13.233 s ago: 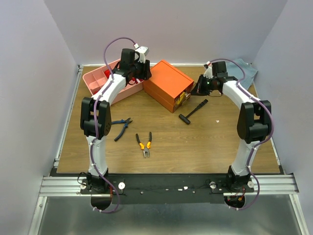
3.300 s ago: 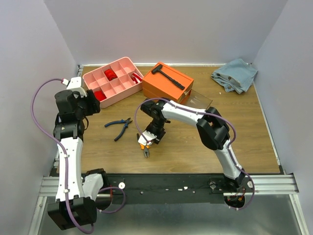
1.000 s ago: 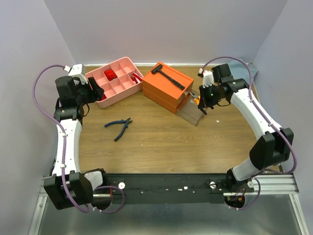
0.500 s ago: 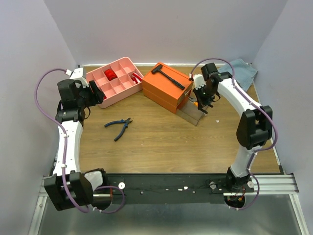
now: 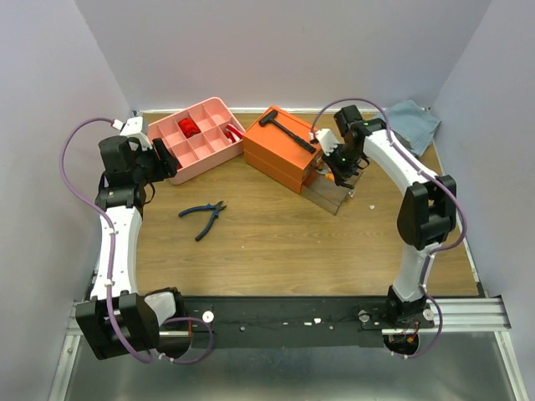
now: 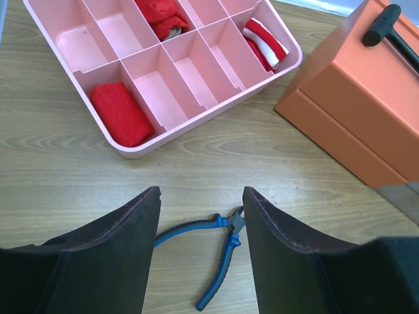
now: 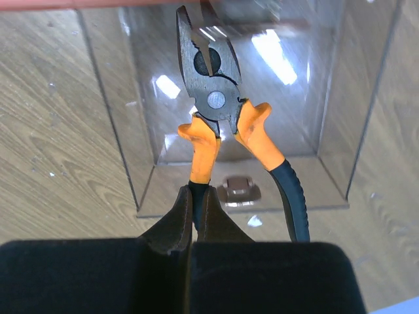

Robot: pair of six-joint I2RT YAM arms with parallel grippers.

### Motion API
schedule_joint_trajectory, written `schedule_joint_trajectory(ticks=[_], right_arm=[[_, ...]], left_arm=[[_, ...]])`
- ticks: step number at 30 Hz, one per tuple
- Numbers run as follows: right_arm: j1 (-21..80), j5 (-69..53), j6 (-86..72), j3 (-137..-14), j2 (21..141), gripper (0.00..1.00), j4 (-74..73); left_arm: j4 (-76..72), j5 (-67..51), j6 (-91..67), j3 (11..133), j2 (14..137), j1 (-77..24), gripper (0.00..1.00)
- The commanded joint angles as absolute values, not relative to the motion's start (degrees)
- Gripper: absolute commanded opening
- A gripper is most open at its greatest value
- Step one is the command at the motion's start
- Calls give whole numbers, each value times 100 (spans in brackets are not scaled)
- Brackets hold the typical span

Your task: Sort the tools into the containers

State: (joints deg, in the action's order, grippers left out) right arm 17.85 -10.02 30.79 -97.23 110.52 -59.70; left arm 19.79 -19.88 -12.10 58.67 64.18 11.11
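Your right fingers (image 7: 171, 229) are shut tight on one handle of the orange pliers (image 7: 213, 98). The pliers stick straight out from the fingers, nose first toward the orange box (image 5: 280, 154), over its open clear drawer (image 7: 353, 111). I think the drop spot is right under them. Your left fingers (image 6: 124, 242) are open and hold nothing. The blue pliers (image 6: 226, 252) lie on the table (image 5: 292, 242) just below them

Matt wood-grain table (image 5: 267, 242), glossy clear drawer (image 7: 308, 85) (plastic)
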Motion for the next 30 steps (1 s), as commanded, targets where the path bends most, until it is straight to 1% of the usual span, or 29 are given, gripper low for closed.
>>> schedule_joint_trajectory(ticks=[1,4,6,7,8,10,12,14,20,25,28,30], right_arm=[[2100,-1107,3779,-10072,11381,1,-6011],[2206,-1151,3841,-10160,11583,1,-6082],[2258,-1169,3858,-10090,11593,4,-5925],[2276,-1152,3867,-9994,11558,7,-5854],[2285,-1090,3876,-9924,11523,17,-5784],[2294,-1064,3893,-9792,11409,24,-5573],[2294,-923,3876,-9502,11146,36,-5302],[2294,-766,3893,-9178,10821,40,-5090],[2285,-440,3929,-8763,10398,40,-4878],[2285,-308,3639,-8605,10003,40,-4711],[2294,-588,3516,-8561,9748,40,-4658],[2320,-1123,3463,-8473,9449,40,-4562]], left_arm=[[1907,-1881,-1274,5792,6302,1090,64],[1934,-1872,-1266,5783,6284,1108,64],[1969,-1872,-1266,5783,6275,1125,64],[1969,-1881,-1274,5783,6267,1142,64],[1977,-1881,-1274,5783,6258,1143,64],[1995,-1890,-1274,5775,6240,1151,64],[1969,-1916,-1292,5739,6223,1160,64],[1951,-1942,-1309,5678,6196,1160,64],[1864,-2214,-1652,5362,6170,1160,64],[2188,-2259,-1381,5326,6214,1134,64],[2521,-2442,-741,5309,6231,924,66],[3056,-2557,330,5326,6467,634,66]])
